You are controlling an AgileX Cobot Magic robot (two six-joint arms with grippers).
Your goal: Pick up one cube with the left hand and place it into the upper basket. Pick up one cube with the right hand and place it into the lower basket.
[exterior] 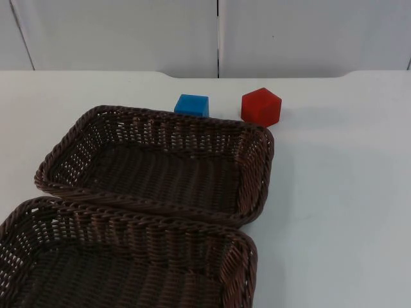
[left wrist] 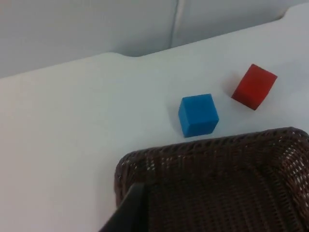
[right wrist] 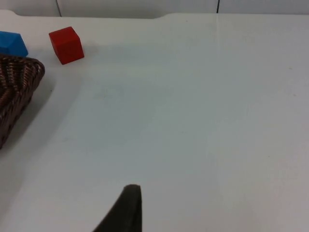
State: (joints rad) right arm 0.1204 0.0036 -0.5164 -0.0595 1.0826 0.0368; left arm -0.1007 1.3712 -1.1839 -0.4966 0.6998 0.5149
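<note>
A blue cube (exterior: 192, 104) and a red cube (exterior: 261, 106) sit on the white table just behind the far rim of the upper basket (exterior: 160, 119), a dark brown wicker tray with nothing in it. The lower basket (exterior: 128, 218), of the same wicker, lies in front of it, touching it, and also holds nothing. My left gripper (left wrist: 129, 212) hangs over a corner of the upper basket (left wrist: 212, 145), with the blue cube (left wrist: 198, 115) and red cube (left wrist: 254, 86) beyond. My right gripper (right wrist: 126, 210) is above bare table, well apart from the red cube (right wrist: 66, 45), the blue cube (right wrist: 11, 43) and the basket (right wrist: 14, 87).
The grey partition wall (exterior: 218, 32) rises behind the table's far edge, a short way past the cubes. Bare white table top (exterior: 340, 192) stretches to the right of both baskets.
</note>
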